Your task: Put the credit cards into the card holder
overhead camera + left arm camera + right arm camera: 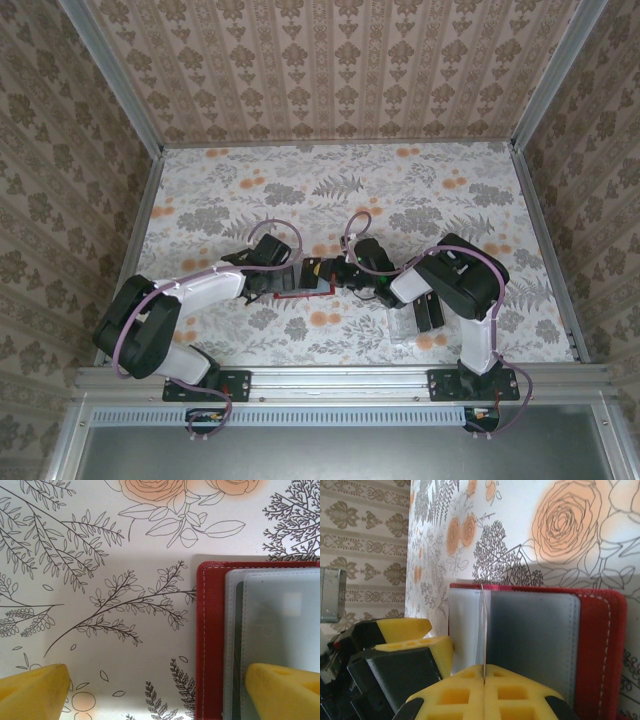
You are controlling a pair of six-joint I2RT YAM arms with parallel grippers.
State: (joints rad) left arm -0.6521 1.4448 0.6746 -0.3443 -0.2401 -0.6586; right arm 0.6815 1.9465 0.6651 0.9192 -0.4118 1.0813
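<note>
Fingers (520, 690) of the right gripper (484, 677) are pinched together on a thin credit card held edge-on over the red wallet (595, 645). Left gripper (157, 687) is spread wide, one finger over the wallet's sleeves, the other over bare table (100, 540). Wallet lies open mid-table, long side running left-right between the grippers. Both arms bend inward, wrists low.

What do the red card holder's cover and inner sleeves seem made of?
Red square folding card holder: probably leather or leatherette; matte fine grain, pale stitching along its edge. Grey translucent inner sleeves: soft plastic, likely vinyl; frosted sheen, seamed borders.
</note>
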